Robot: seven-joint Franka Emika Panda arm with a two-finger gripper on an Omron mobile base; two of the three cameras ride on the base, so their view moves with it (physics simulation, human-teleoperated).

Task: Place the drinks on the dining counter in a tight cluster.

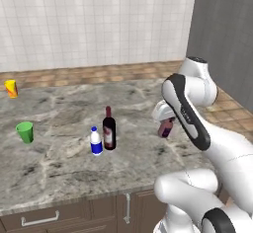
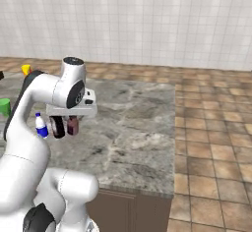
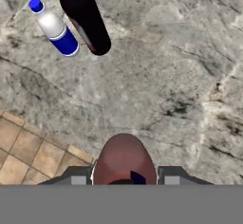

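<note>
Gripper [image 2: 73, 126] is pinching the brown bottle [image 1: 166, 127] between widely set jaws, holding it above the counter [image 1: 59, 168]. White bottle [image 1: 96, 141] and wine bottle [image 1: 109, 129] are standing just beside each other

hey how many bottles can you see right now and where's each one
3. The white bottle and the dark wine bottle stand side by side on the dining counter. The reddish-brown bottle is held in the tool, above the counter.
</note>
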